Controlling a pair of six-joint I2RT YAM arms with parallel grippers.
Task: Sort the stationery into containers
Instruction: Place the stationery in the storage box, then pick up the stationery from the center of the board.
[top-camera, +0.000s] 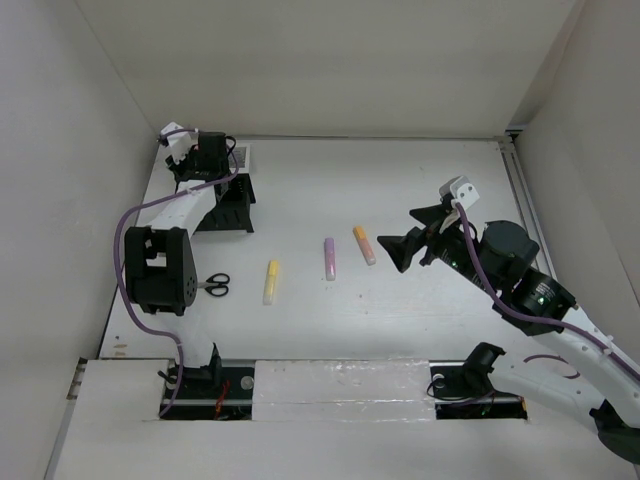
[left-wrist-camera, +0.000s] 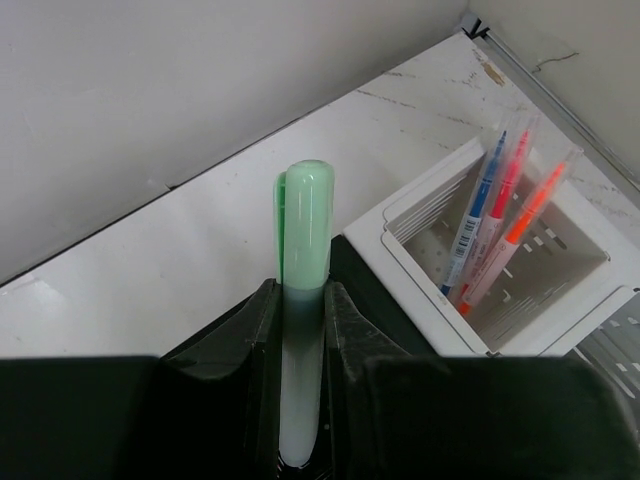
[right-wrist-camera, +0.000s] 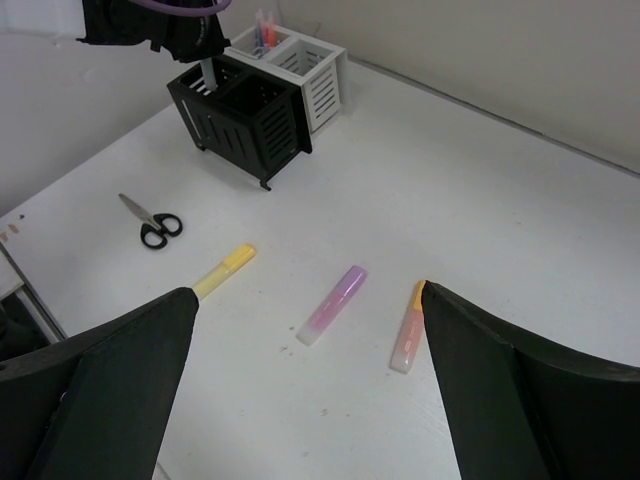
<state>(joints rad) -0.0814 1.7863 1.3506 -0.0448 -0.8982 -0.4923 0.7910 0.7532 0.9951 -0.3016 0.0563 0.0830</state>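
Observation:
My left gripper (left-wrist-camera: 303, 288) is shut on a green marker (left-wrist-camera: 305, 215), holding it upright at the back left over the black container (right-wrist-camera: 245, 110). The white container (left-wrist-camera: 560, 285) stands right behind it, with a blue pen (left-wrist-camera: 480, 205), a red pen (left-wrist-camera: 508, 180) and an orange pen (left-wrist-camera: 530, 205) in one compartment. A yellow marker (top-camera: 270, 282), a purple marker (top-camera: 329, 258) and an orange marker (top-camera: 364, 245) lie in the middle of the table. Black-handled scissors (top-camera: 215, 285) lie to their left. My right gripper (right-wrist-camera: 307, 292) hangs open above the markers, with nothing in it.
Walls close in the table (top-camera: 420, 180) at the back and on both sides. The left arm's elbow (top-camera: 160, 268) hangs beside the scissors. A taped strip (top-camera: 340, 385) and the arm bases run along the near edge.

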